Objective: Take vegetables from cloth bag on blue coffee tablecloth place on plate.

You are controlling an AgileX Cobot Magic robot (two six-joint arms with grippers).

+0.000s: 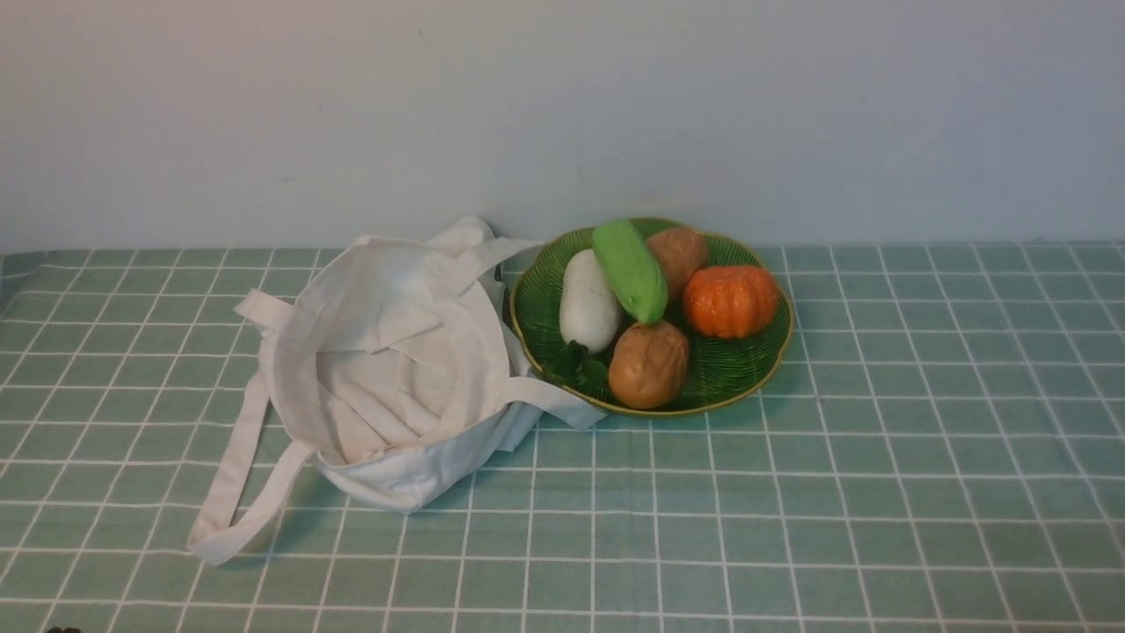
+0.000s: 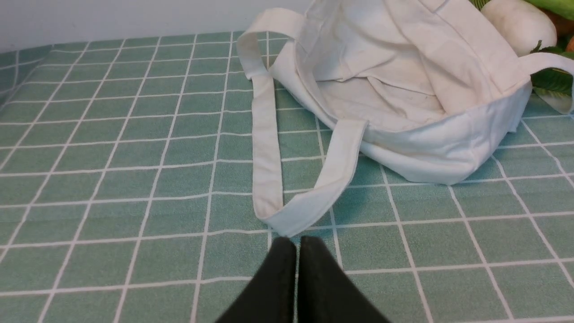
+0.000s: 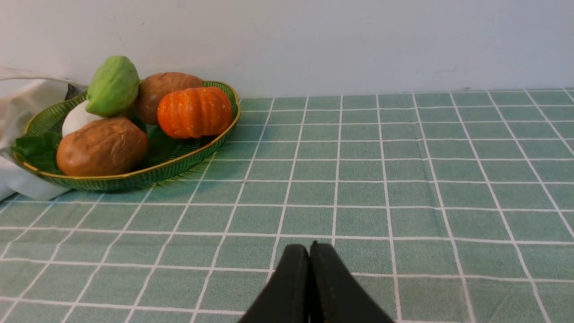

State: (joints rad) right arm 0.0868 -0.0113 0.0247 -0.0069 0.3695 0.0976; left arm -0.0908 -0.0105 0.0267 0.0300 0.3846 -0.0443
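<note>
Black left claw point(image 2: 297, 244), right claw point(image 3: 309, 250) closed, low.

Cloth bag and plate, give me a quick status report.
Left gripper shut, empty; right gripper shut, empty. Green gourd on plate, atop the radish. Cloth bag looks empty. Nothing in the way.

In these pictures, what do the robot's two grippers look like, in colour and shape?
Only the fingertips show. The left gripper has two plain matte black fingers that taper toward the tip. The right gripper looks the same. No cables, markings or arm links are in view.
</note>
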